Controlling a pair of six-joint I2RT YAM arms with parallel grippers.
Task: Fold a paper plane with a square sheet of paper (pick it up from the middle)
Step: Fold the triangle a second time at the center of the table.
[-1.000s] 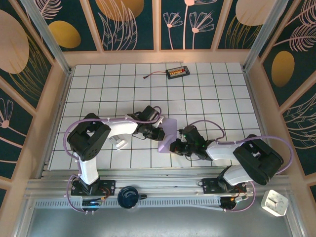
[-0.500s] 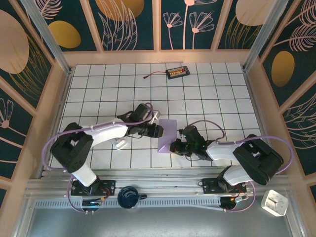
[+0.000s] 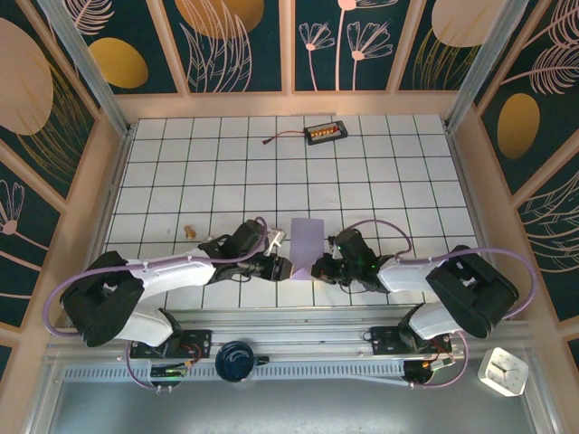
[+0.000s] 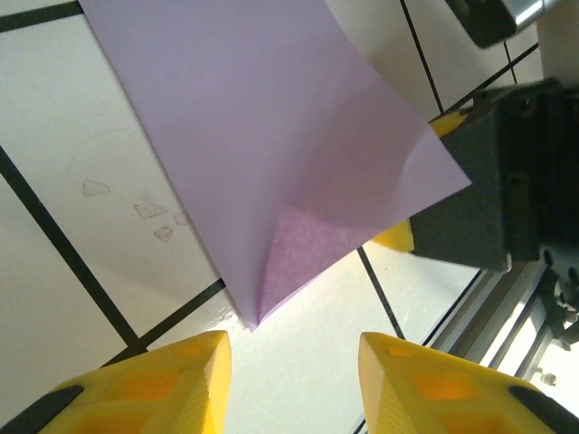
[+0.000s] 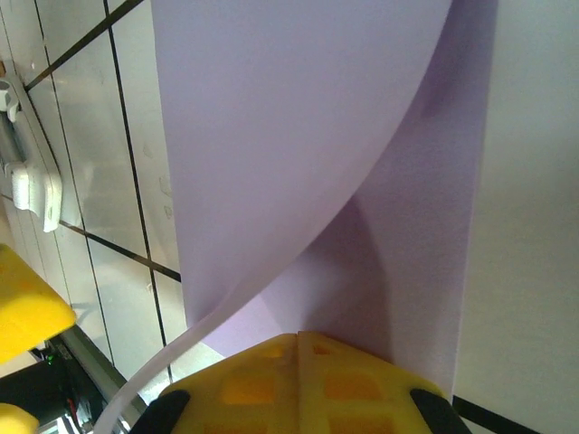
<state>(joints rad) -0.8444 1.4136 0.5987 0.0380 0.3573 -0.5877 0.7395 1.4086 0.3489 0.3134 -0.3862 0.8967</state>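
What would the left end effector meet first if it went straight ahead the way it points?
Probably the near corner of the square sheet of paper, just ahead of the open left end effector. Behind it lies the right end effector, shut on the sheet; depth is unclear.

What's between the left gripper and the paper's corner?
Bare white tile, seen in the left wrist view, separates the left gripper from the square sheet of paper.

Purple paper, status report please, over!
Left hand open, at corner of pale purple paper sheet. Right hand shut on it. Small black box far back, not in the way.
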